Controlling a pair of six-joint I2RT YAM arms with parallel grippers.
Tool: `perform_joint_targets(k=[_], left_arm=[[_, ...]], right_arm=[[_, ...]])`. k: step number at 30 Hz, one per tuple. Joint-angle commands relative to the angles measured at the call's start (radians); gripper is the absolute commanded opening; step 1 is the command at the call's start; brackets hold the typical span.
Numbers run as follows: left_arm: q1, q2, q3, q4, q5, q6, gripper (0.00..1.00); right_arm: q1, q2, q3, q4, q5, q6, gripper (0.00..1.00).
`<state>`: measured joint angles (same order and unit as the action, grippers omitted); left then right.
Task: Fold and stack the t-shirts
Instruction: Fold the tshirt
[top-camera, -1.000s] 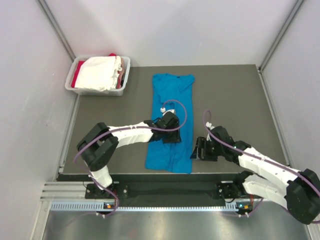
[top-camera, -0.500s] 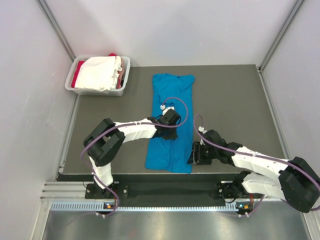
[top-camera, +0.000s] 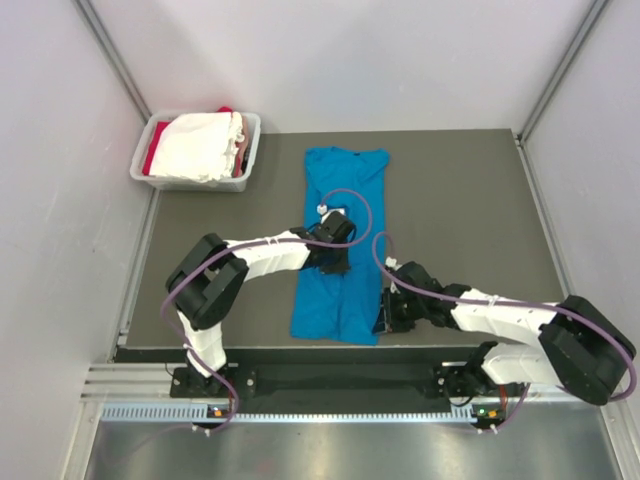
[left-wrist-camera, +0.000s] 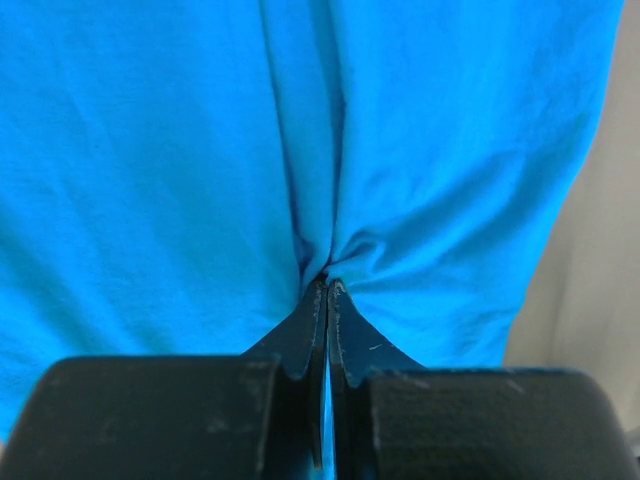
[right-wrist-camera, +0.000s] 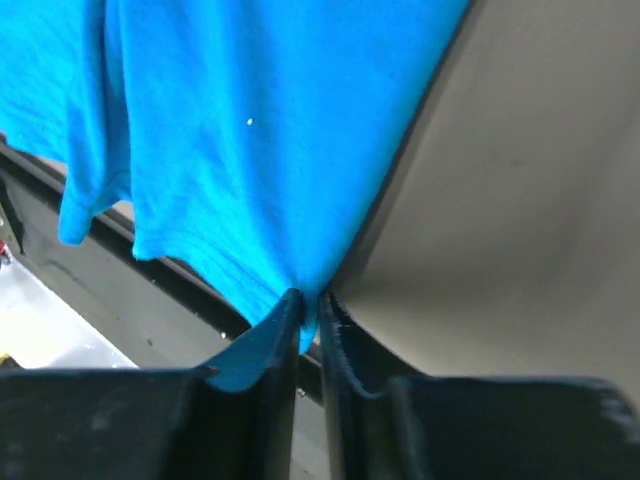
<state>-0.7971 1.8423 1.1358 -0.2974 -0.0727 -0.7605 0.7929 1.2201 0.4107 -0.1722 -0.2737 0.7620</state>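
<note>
A bright blue t-shirt (top-camera: 340, 230) lies folded into a long strip down the middle of the table. My left gripper (top-camera: 334, 262) sits on the strip's middle, shut on a pinch of the blue cloth (left-wrist-camera: 330, 262). At the strip's near right corner, my right gripper (top-camera: 382, 312) is shut on the hem of the blue t-shirt (right-wrist-camera: 250, 170). White (top-camera: 200, 145) and red (top-camera: 152, 157) t-shirts are piled in the tub at the back left.
A pale grey plastic tub (top-camera: 246, 160) stands at the back left corner of the table (top-camera: 460, 200). The table's near edge and a metal rail (top-camera: 330, 378) run just below the shirt's hem. Walls enclose the sides.
Both grippers have shut on the blue shirt. The right gripper slid left to the hem's corner, and the left gripper shifted slightly back on the strip.
</note>
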Motion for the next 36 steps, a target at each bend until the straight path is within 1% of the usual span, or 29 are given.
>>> perform_joint_targets(k=[1, 2, 3, 5, 6, 7, 8, 9, 10, 11, 13, 15, 16, 19, 22, 23, 25, 26, 27, 29, 31, 34, 36], left_arm=[[0.004, -0.012, 0.036, -0.002, 0.068, 0.035, 0.07], [0.004, -0.021, 0.035, -0.003, 0.068, 0.038, 0.14], [0.006, -0.032, 0.036, -0.008, 0.101, 0.043, 0.24], [0.006, -0.083, 0.036, -0.02, 0.134, 0.05, 0.36], [0.004, -0.103, 0.038, -0.034, 0.139, 0.059, 0.46], [0.004, -0.153, 0.035, -0.048, 0.137, 0.064, 0.52], [0.006, -0.182, 0.03, -0.071, 0.122, 0.069, 0.57], [0.004, -0.211, 0.015, -0.081, 0.105, 0.078, 0.6], [0.006, -0.269, 0.01, -0.095, 0.087, 0.081, 0.61], [0.009, -0.296, 0.005, -0.117, 0.032, 0.082, 0.61], [0.03, -0.371, -0.025, -0.167, 0.004, 0.082, 0.62], [0.055, -0.419, -0.094, -0.192, 0.004, 0.073, 0.62], [0.088, -0.461, -0.122, -0.195, 0.01, 0.067, 0.62], [0.143, -0.547, -0.238, -0.195, 0.043, 0.04, 0.61], [0.168, -0.629, -0.321, -0.203, 0.057, 0.013, 0.6], [0.17, -0.647, -0.338, -0.206, 0.059, 0.007, 0.6], [0.171, -0.687, -0.387, -0.204, 0.066, -0.016, 0.6], [0.171, -0.699, -0.404, -0.2, 0.068, -0.025, 0.59], [0.173, -0.709, -0.43, -0.194, 0.1, -0.042, 0.59], [0.173, -0.724, -0.452, -0.165, 0.134, -0.06, 0.59], [0.173, -0.726, -0.475, -0.157, 0.149, -0.082, 0.59], [0.171, -0.735, -0.513, -0.158, 0.166, -0.114, 0.57], [0.173, -0.78, -0.58, -0.117, 0.197, -0.158, 0.57]], right_arm=[[0.022, -0.024, -0.029, -0.11, 0.06, -0.006, 0.2], [0.02, -0.036, -0.02, -0.136, 0.064, -0.012, 0.24], [0.02, -0.042, -0.01, -0.154, 0.065, -0.018, 0.25], [0.02, -0.065, 0.026, -0.215, 0.08, -0.033, 0.25], [0.02, -0.071, 0.046, -0.231, 0.091, -0.038, 0.24], [0.019, -0.077, 0.056, -0.24, 0.094, -0.041, 0.24], [0.019, -0.083, 0.06, -0.242, 0.096, -0.035, 0.27], [0.02, -0.083, 0.063, -0.239, 0.094, -0.03, 0.29], [0.019, -0.082, 0.066, -0.231, 0.088, -0.026, 0.32], [0.02, -0.071, 0.066, -0.224, 0.081, -0.024, 0.34], [0.02, -0.056, 0.066, -0.217, 0.073, -0.024, 0.36], [0.019, -0.03, 0.057, -0.204, 0.056, -0.021, 0.37], [0.02, -0.024, 0.051, -0.176, 0.045, -0.018, 0.37], [0.02, -0.002, 0.025, -0.124, 0.018, 0.0, 0.36], [0.022, 0.013, 0.01, -0.098, 0.005, 0.011, 0.29], [0.022, 0.018, 0.005, -0.083, -0.001, 0.017, 0.21], [0.022, 0.021, -0.006, -0.081, 0.005, 0.022, 0.14], [0.019, 0.027, -0.006, -0.11, 0.033, 0.023, 0.06], [0.017, 0.03, 0.003, -0.134, 0.054, 0.019, 0.02], [0.012, 0.018, 0.014, -0.206, 0.1, 0.007, 0.0], [0.006, -0.01, 0.013, -0.237, 0.111, 0.0, 0.0], [-0.023, -0.097, 0.008, -0.302, 0.139, -0.018, 0.0], [-0.053, -0.12, -0.003, -0.314, 0.134, -0.023, 0.0]])
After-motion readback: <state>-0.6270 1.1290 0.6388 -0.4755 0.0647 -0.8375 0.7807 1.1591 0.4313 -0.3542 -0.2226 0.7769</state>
